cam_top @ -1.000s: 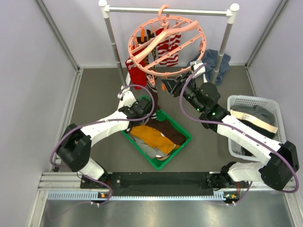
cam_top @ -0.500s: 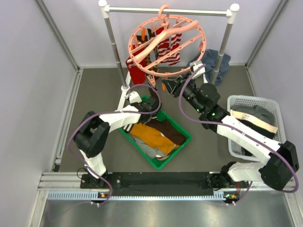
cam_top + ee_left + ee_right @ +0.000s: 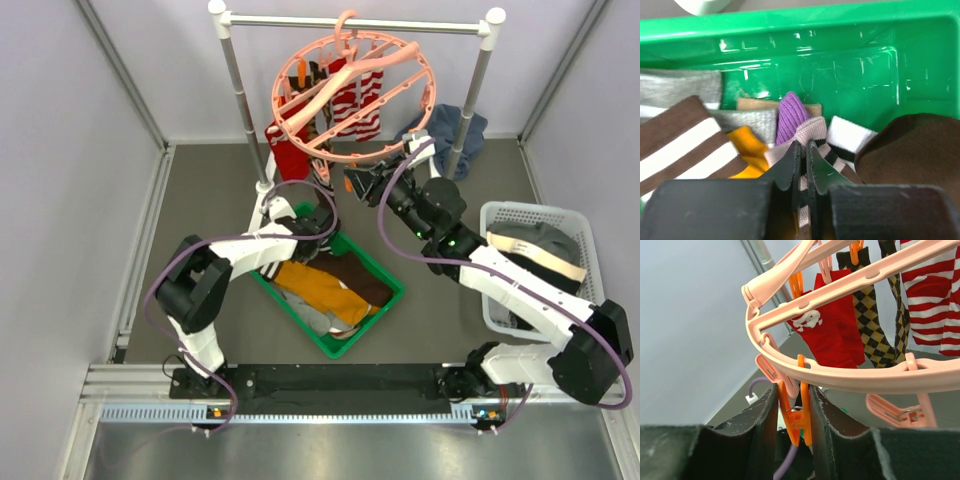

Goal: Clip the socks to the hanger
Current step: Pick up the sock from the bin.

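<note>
Green plastic walls the tray (image 3: 840, 30). Inside it the left gripper (image 3: 804, 157) pinches its jaws almost together on the pale cuff of a striped sock (image 3: 812, 131). A purple sock (image 3: 790, 112) touches the cuff at 11 o'clock, and a brown sock (image 3: 910, 150) lies at 3 o'clock.

The bite looks thin, so a slow, straight lift should shed the neighbouring socks and clear the tray's wall at 12 o'clock before any travel.

Farther on, the right gripper (image 3: 793, 395) clasps an orange clip (image 3: 795, 425) at the 6 o'clock rim of the hanger (image 3: 850, 377), one finger pressed on each side. Whether the clip's mouth gapes I cannot tell.

Open room seems to lie beneath that rim, so bring the cuff up from below. The red sock (image 3: 832, 335) and the other hung socks crowd 12 to 2 o'clock, and the rail (image 3: 350, 20) bounds the far side.
</note>
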Robot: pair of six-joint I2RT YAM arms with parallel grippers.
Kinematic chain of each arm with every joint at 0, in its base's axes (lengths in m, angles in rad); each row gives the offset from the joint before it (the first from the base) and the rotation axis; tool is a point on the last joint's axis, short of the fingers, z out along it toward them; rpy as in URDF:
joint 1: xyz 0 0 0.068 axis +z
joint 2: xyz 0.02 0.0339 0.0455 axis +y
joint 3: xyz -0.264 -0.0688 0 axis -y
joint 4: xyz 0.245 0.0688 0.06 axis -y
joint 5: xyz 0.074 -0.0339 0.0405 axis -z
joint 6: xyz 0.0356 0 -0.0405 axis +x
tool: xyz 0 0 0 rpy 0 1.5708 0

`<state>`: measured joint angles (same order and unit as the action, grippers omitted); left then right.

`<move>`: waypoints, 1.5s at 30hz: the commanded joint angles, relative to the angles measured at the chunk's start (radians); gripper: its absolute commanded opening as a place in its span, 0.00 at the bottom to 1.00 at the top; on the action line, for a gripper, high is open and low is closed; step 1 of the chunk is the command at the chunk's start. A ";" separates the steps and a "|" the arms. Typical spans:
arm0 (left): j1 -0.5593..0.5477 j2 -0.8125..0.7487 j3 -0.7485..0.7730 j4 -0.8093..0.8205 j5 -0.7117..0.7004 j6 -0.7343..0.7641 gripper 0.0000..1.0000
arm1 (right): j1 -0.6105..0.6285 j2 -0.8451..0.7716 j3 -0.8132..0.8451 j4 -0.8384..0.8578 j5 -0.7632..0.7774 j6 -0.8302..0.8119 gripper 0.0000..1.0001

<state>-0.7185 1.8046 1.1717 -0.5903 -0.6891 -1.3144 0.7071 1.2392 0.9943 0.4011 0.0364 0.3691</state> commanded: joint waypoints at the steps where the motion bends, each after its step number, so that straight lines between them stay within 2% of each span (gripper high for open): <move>1: 0.001 -0.148 0.002 -0.083 -0.053 0.024 0.04 | 0.022 -0.026 -0.025 -0.076 -0.009 -0.019 0.00; 5: 0.001 -0.280 -0.001 -0.074 -0.073 0.108 0.01 | 0.017 -0.032 -0.013 -0.099 -0.016 -0.021 0.00; 9: -0.001 -0.388 -0.032 -0.007 -0.089 0.274 0.00 | 0.017 -0.043 0.000 -0.114 -0.024 -0.018 0.00; 12: -0.001 -0.479 -0.067 0.062 -0.096 0.367 0.00 | 0.015 -0.052 0.007 -0.130 -0.024 -0.019 0.00; 13: -0.001 -0.514 -0.082 0.134 -0.063 0.398 0.00 | 0.015 -0.052 0.009 -0.131 -0.023 -0.021 0.00; 17: 0.001 -0.531 -0.147 0.197 -0.015 0.437 0.00 | 0.017 -0.046 0.012 -0.136 -0.023 -0.018 0.00; 21: 0.011 -0.438 -0.155 0.231 -0.018 0.515 0.03 | 0.017 -0.038 0.010 -0.139 -0.032 -0.009 0.00; 25: 0.024 -0.299 -0.123 0.228 -0.052 0.512 0.06 | 0.017 -0.034 0.012 -0.142 -0.033 -0.007 0.00; 31: 0.070 -0.232 -0.093 0.103 -0.119 0.408 0.16 | 0.017 -0.033 0.009 -0.148 -0.033 -0.012 0.00; 34: 0.067 -0.266 -0.066 0.054 -0.103 0.409 0.32 | 0.015 -0.033 0.012 -0.146 -0.056 -0.016 0.00; 38: 0.056 -0.309 -0.024 -0.006 -0.084 0.386 0.43 | 0.015 -0.032 0.024 -0.153 -0.069 -0.027 0.00; 41: 0.050 -0.330 -0.037 -0.011 -0.037 0.345 0.45 | 0.017 -0.035 0.023 -0.160 -0.067 -0.033 0.00; 45: 0.050 -0.317 -0.047 -0.006 -0.050 0.319 0.42 | 0.015 -0.035 0.018 -0.160 -0.070 -0.035 0.00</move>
<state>-0.6651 1.4940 1.1103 -0.5663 -0.7383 -0.9470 0.7071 1.1992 0.9977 0.3443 0.0193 0.3477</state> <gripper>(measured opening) 0.436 0.281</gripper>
